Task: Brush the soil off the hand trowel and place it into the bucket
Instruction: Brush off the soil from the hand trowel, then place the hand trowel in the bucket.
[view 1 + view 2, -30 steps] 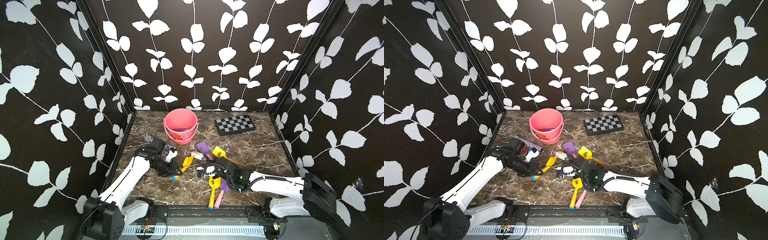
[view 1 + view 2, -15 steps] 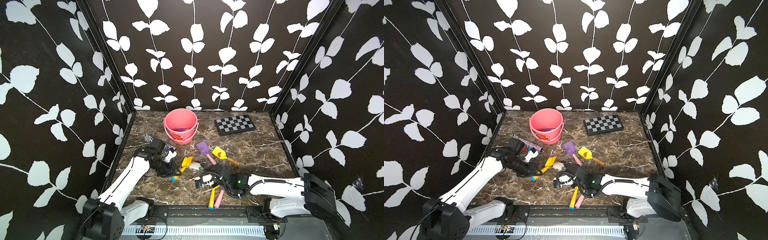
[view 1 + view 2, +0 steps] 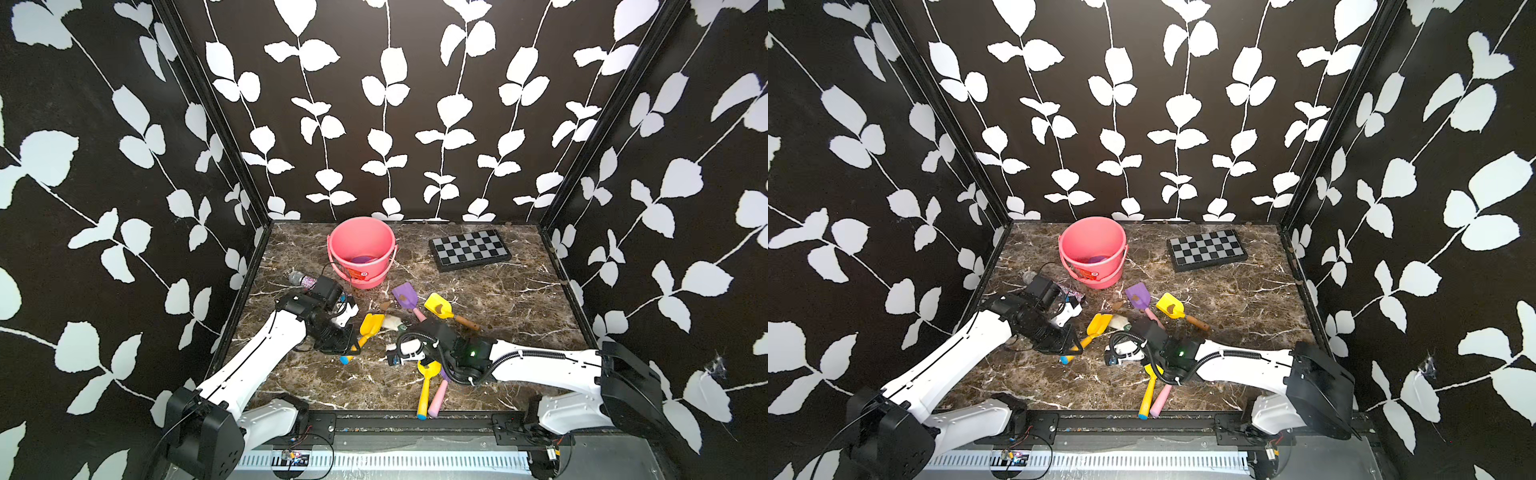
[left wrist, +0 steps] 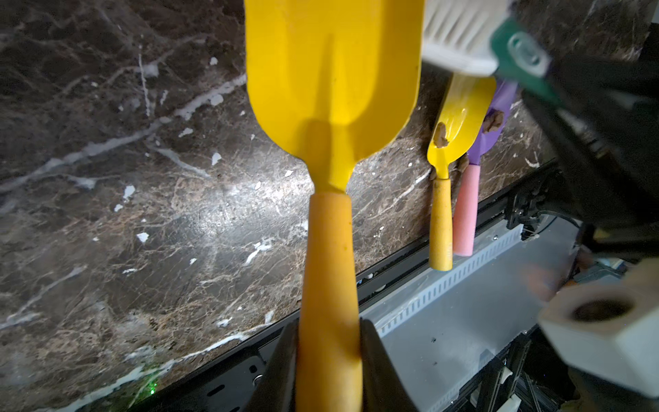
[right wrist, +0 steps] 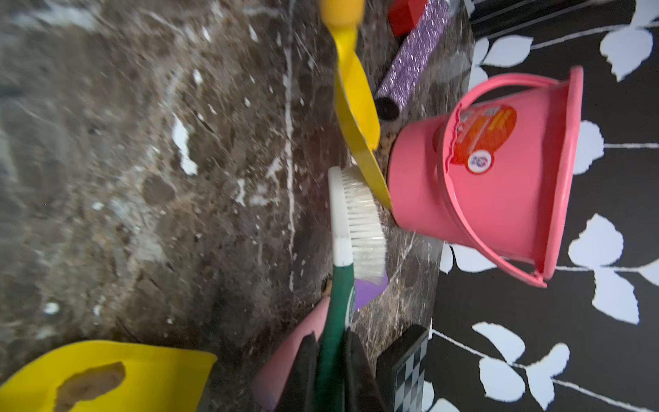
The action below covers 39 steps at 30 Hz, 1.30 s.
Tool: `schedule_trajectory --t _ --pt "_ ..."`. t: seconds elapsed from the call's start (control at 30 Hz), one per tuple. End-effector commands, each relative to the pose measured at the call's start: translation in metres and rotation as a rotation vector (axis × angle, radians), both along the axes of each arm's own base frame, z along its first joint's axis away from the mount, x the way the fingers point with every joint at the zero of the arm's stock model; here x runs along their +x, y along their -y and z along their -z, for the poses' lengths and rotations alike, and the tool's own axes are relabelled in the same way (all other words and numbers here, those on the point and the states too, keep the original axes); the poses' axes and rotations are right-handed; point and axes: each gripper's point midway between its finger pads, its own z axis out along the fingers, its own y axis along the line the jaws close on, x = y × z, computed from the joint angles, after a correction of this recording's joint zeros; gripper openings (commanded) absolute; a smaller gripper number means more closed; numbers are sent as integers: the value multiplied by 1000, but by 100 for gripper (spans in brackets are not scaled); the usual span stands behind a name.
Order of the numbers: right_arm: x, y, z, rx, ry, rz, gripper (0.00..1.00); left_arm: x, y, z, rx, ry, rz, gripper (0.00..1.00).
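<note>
My left gripper (image 4: pixel 328 356) is shut on the orange handle of a yellow hand trowel (image 4: pixel 331 78), held low over the table; its blade face looks bare. In both top views that trowel (image 3: pixel 371 324) (image 3: pixel 1099 323) lies between the arms. My right gripper (image 5: pixel 331 360) is shut on the green handle of a white-bristled brush (image 5: pixel 363 228), whose bristles sit at the blade's tip (image 3: pixel 392 322). The pink bucket (image 3: pixel 361 253) (image 5: pixel 499 185) stands upright behind them. A soil lump (image 3: pixel 385 305) lies on the table.
A purple trowel (image 3: pixel 404 296) and a yellow one (image 3: pixel 439 306), both with soil on them, lie right of the bucket. Two more trowels (image 3: pixel 427 382) lie under my right arm at the front edge. A chessboard (image 3: pixel 469 249) sits at the back right, a glittery tube (image 3: pixel 301 279) by the left wrist.
My right arm stayed in much the same place over the table, and the brush now sits at the held trowel's blade tip. The left arm has barely moved.
</note>
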Motion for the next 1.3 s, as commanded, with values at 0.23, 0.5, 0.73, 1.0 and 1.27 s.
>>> schedule_trajectory --t 0.23,0.5,0.73,1.0,1.27 --pt "-20 6 1 77 -41 13 0 3 11 -19 -79 24 8 0" --pt "-44 -20 -23 210 -21 -96 0 -2 36 -33 -326 -87 -45 0" --pt "-24 -24 -38 227 103 -74 0 -14 37 -27 -352 -154 -37 0" --pt "15 5 -42 239 163 62 0 -16 29 -19 -286 -147 -24 0" --pt "21 36 -29 243 119 206 0 0 19 -34 -206 -21 -20 0"
